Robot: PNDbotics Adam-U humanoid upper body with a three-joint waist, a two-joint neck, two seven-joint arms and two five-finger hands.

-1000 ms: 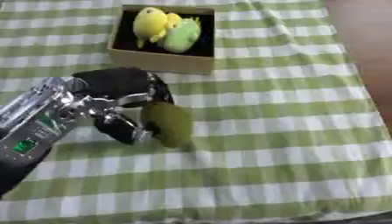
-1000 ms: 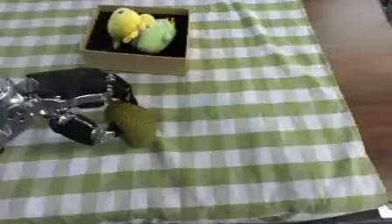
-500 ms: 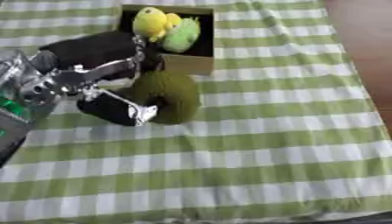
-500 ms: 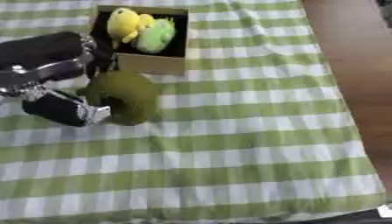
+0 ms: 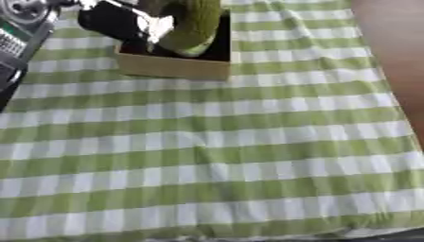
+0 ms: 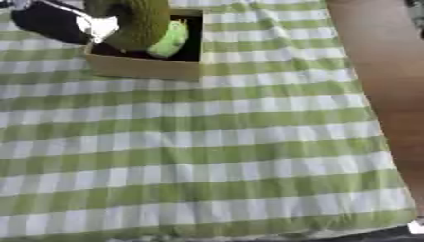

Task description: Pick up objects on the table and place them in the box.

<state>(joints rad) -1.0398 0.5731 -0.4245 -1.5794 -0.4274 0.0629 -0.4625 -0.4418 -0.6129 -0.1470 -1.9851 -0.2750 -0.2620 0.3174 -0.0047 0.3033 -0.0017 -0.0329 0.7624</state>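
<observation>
Left hand (image 5: 116,21) gripping green toy (image 5: 192,23), over box (image 5: 170,66)

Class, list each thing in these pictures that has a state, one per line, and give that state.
Left hand: over the box, holding the dark green toy.
Dark green toy: held, hanging above the box.
Box: open-topped, upright on the cloth.
Light green toy: lying inside the box.

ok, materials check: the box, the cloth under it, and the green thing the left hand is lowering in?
Box: likely cardboard, with matte tan walls and straight edges.
Cloth: woven fabric, green and white check, with soft creases.
Green thing: probably plush or felt, with a dull olive surface and no shine. It hangs over the box from the left hand.
</observation>
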